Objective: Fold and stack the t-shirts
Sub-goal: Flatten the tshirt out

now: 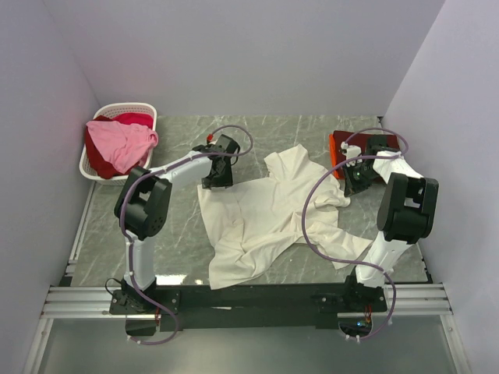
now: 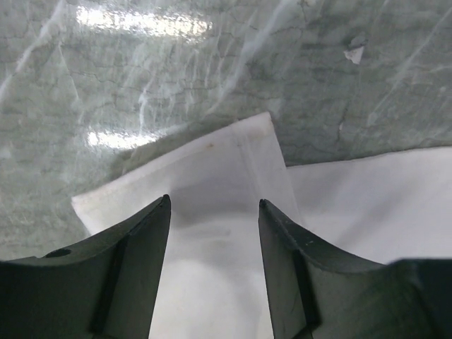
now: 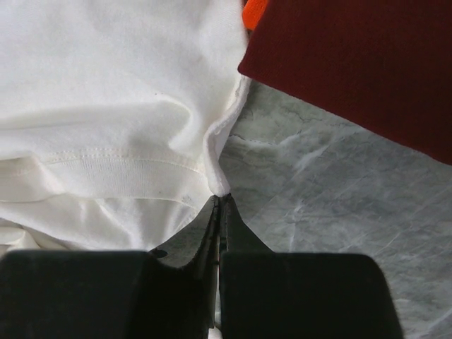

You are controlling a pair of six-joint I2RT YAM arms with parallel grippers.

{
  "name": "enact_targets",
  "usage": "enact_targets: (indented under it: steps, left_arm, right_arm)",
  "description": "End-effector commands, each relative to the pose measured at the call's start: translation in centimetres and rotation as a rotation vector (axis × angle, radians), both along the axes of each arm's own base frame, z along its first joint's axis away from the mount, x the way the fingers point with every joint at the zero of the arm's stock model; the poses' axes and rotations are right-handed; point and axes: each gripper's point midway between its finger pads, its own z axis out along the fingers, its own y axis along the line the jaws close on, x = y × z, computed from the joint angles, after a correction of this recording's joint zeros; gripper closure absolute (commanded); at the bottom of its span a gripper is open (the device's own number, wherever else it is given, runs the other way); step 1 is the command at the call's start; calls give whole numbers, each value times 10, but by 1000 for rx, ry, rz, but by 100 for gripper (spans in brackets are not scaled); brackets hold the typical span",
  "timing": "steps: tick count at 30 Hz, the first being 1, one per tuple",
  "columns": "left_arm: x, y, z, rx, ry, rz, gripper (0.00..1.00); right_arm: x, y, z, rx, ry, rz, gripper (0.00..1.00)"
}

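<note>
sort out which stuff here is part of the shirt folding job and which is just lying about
Part of the job:
- cream-white t-shirt, spread mid-table
- dark red t-shirt, far right
- pink t-shirt, in the basket
- red t-shirt, under the pink one

Just lying about:
- white slatted basket, far left corner
- marble table

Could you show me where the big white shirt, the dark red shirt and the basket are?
cream-white t-shirt (image 1: 261, 222): top view, the middle of its spread body.
dark red t-shirt (image 3: 353, 63): right wrist view, its flat upper face.
basket (image 1: 129, 107): top view, its far rim.
</note>
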Motion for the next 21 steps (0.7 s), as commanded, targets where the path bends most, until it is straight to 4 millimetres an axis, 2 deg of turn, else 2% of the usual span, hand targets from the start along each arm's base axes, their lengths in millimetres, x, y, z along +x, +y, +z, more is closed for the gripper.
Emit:
enact_targets:
  steps: [1, 7, 13, 21]
  left_arm:
    - [9, -17, 20, -33, -47, 10, 41]
    - [3, -36, 27, -16, -60, 13, 40]
    - [-7, -31, -4, 115, -11, 41, 42]
    - [-14, -22, -20, 196, -1, 33, 50]
  right_arm:
    - [13, 0, 17, 4, -76, 16, 100]
    - [13, 1, 16, 11, -74, 15, 100]
    - [11, 3, 15, 21, -72, 19, 100]
    - [11, 3, 18, 21, -77, 21, 100]
